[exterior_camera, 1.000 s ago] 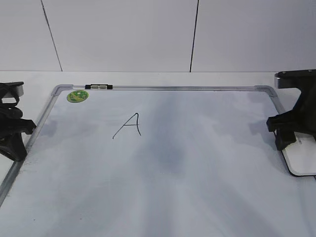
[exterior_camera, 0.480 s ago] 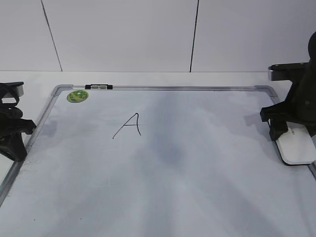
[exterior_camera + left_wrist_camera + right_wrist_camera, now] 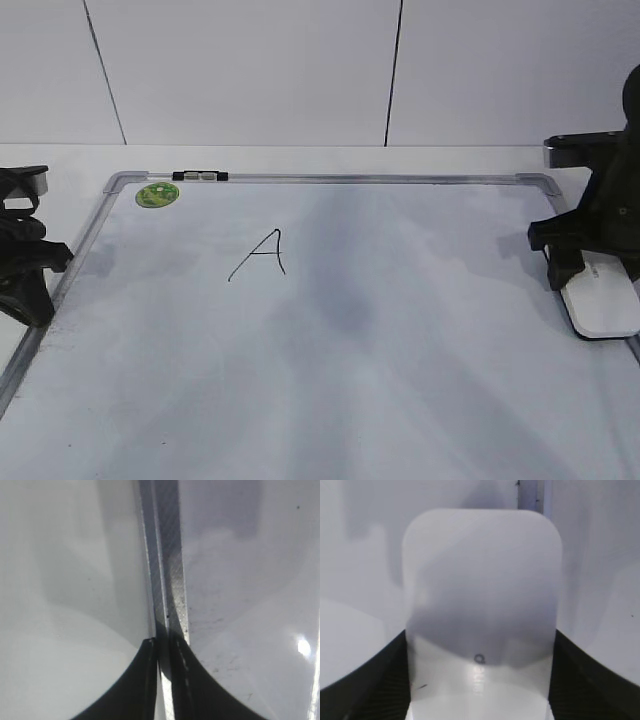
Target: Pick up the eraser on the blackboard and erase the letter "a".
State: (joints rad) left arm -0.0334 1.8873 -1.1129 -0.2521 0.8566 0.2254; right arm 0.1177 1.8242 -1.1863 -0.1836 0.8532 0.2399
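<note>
The blackboard (image 3: 400, 340) is a white board with a silver frame lying flat on the table. My right gripper (image 3: 588, 272) is shut on the eraser (image 3: 604, 306), a white glossy block, and holds it at the board's right edge. In the right wrist view the eraser (image 3: 480, 590) fills the space between the jaws (image 3: 480, 685). No cursive letter "a" shows; only an angular capital "A" (image 3: 262, 256) is on the board. My left gripper (image 3: 35, 268) is shut and empty over the board's left frame rail (image 3: 167, 580), as the left wrist view (image 3: 164, 647) shows.
A round green sticker (image 3: 157, 194) sits at the board's far left corner, and a small black clip (image 3: 200, 176) is on the far rail. A white wall stands behind the table. Grey smears cover the board's middle.
My right gripper has raised the eraser and carried it up and slightly left from lower at the board's right edge. The left arm has not moved.
</note>
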